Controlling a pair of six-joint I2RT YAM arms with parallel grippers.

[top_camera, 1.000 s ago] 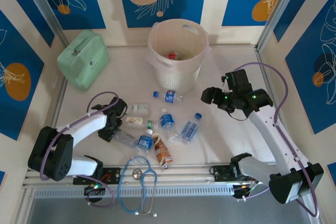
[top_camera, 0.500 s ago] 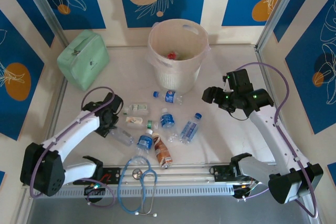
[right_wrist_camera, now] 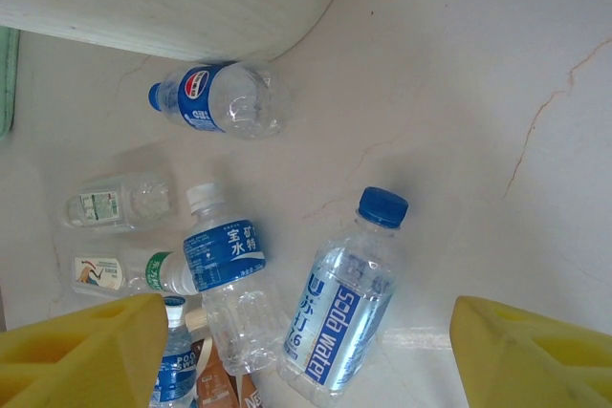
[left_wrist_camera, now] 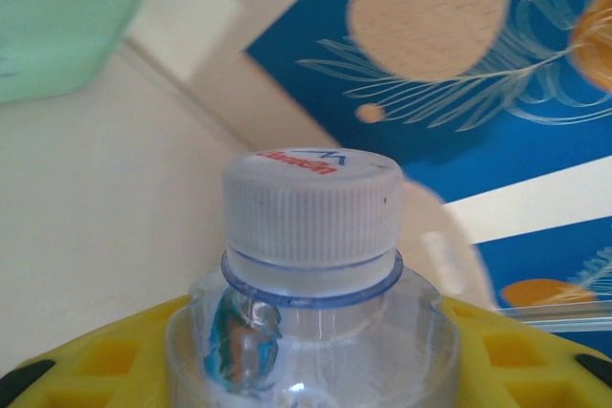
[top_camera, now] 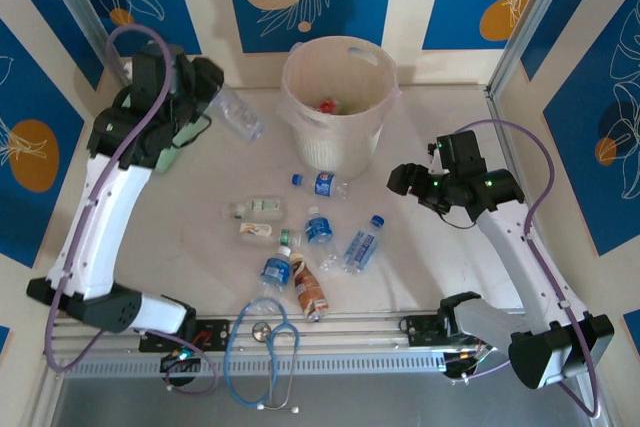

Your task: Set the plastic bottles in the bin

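Left fingers (left_wrist_camera: 105, 355) are pinching a clear white-capped bottle (top_camera: 240, 115) aloft left of the bin (top_camera: 335, 142), not yet over it; right fingers (right_wrist_camera: 86, 341) are hovering spread near some eight bottles (top_camera: 318, 227) lying on the desk (top_camera: 200, 177) before the bin.

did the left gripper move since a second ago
Yes. The left gripper has gone from beside the scattered bottles to the far left, just left of the bin, shut on a clear bottle.

Glossy clear plastic bottle (left_wrist_camera: 308, 355), ribbed white cap (left_wrist_camera: 311, 212), matt table (left_wrist_camera: 105, 203).
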